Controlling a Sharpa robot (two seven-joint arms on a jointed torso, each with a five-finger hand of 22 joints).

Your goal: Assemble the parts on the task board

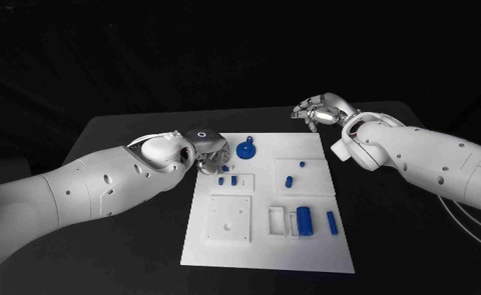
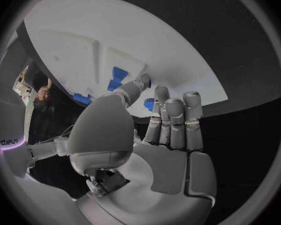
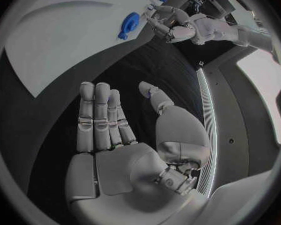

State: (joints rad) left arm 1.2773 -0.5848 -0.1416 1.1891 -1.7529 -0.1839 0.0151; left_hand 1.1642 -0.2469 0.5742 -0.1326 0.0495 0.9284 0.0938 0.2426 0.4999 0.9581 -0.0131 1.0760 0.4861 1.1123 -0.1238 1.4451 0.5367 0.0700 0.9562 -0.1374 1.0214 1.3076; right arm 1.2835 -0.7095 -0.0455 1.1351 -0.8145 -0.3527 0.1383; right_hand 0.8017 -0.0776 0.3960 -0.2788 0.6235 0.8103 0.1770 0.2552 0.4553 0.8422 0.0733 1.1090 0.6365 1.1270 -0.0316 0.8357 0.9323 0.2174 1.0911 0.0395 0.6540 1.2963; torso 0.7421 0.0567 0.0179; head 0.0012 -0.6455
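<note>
The white task board (image 1: pixel 265 239) lies in the middle of the black table. On it are a round blue disc (image 1: pixel 247 149), two short pegs (image 1: pixel 226 180), a small piece (image 1: pixel 302 163), a peg (image 1: pixel 288 181), a thick cylinder (image 1: pixel 304 220) and a slim bar (image 1: pixel 331 222). My left hand (image 1: pixel 206 150) hangs at the board's far left edge, close to the disc. Its fingers (image 2: pixel 175 120) are bent, the thumb is apart, and it holds nothing. My right hand (image 1: pixel 321 110) hovers over the table beyond the board's far right corner, fingers (image 3: pixel 100 117) together and empty.
Raised white blocks stand on the board: a square one (image 1: pixel 229 220) at the near left and a slotted one (image 1: pixel 278 220) beside the cylinder. Black table surrounds the board. The right wrist view takes in the board (image 3: pixel 65 40), the blue disc (image 3: pixel 128 24) and my left hand (image 3: pixel 178 29).
</note>
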